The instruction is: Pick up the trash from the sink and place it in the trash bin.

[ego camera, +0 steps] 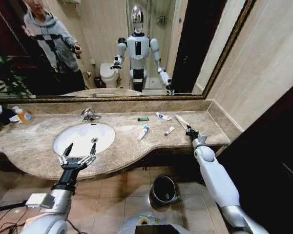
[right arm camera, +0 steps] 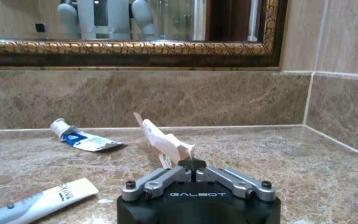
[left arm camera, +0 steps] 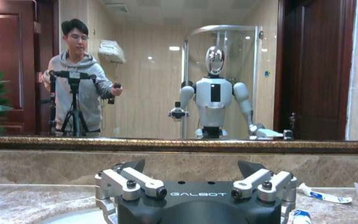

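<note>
The white sink (ego camera: 83, 138) sits in a beige marble counter. On the counter to its right lie a green packet (ego camera: 143, 119) and three white tubes (ego camera: 162, 116) (ego camera: 143, 132) (ego camera: 169, 130). My right gripper (ego camera: 190, 131) is at the counter's right end, shut on one end of the white sachet (ego camera: 181, 122). The right wrist view shows that gripper (right arm camera: 193, 163) pinching the sachet (right arm camera: 160, 140), with a tube (right arm camera: 82, 138) beyond it. My left gripper (ego camera: 78, 152) hangs open over the basin's front rim, holding nothing. The dark trash bin (ego camera: 163, 189) stands on the floor below the counter.
A chrome tap (ego camera: 89, 115) stands behind the basin, and an orange pump bottle (ego camera: 23, 115) sits at the far left. A large mirror (ego camera: 112, 44) covers the back wall. The side wall (ego camera: 263, 83) closes in the counter's right end.
</note>
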Robot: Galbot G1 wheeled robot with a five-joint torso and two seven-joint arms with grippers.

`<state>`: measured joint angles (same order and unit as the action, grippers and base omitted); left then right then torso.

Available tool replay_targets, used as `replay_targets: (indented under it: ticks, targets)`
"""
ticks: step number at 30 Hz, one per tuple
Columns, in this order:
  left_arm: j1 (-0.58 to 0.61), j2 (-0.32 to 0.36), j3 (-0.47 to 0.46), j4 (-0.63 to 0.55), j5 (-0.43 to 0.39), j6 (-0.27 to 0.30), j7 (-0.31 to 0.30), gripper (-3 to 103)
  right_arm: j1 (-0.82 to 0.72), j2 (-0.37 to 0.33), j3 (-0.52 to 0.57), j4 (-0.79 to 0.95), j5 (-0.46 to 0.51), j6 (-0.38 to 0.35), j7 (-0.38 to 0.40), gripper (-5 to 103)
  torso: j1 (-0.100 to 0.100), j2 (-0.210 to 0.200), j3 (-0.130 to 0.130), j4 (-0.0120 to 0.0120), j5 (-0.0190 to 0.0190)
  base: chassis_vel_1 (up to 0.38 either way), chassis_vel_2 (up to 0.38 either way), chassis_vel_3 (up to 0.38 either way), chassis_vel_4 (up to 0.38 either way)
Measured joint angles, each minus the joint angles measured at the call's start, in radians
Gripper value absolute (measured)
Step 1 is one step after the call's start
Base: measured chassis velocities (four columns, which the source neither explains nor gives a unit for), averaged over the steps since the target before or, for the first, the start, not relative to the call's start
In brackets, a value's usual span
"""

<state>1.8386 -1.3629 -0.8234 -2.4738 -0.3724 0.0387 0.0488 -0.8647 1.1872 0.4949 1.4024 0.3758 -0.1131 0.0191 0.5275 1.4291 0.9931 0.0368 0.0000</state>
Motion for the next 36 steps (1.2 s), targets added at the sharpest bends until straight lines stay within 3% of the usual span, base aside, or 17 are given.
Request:
replay_targets:
  ticks: [9,18,28,30,36]
  targets:
    - [0.000,0.000,0.000,0.000,0.000,0.000,0.000,100,-0.068,-0.017,0.026,0.093,0.033,-0.008,-0.001,0,0.000,0.000,0.000,0.0001,0.0000,0.000,0.000,0.000,0.000]
    - [0.000,0.000,0.000,0.000,0.000,0.000,0.000,100,-0.239,-0.080,0.095,0.340,0.170,-0.012,0.001,0,0.000,0.000,0.000,0.0002,-0.0003,0.000,0.000,0.000,0.000]
    - [0.000,0.000,0.000,0.000,0.000,0.000,0.000,100,-0.533,-0.112,0.171,0.541,0.245,0.159,0.023,0,0.000,0.000,0.000,-0.0001,-0.0001,0.000,0.000,0.000,0.000]
    - [0.000,0.000,0.000,0.000,0.000,0.000,0.000,100,-0.622,-0.096,0.184,0.576,0.233,0.245,0.016,0,0.000,0.000,0.000,0.0000,0.0000,0.000,0.000,0.000,0.000]
    - [0.000,0.000,0.000,0.000,0.000,0.000,0.000,100,-0.780,-0.050,0.190,0.623,0.198,0.354,0.029,0,0.000,0.000,0.000,-0.0001,-0.0003,0.000,0.000,0.000,0.000]
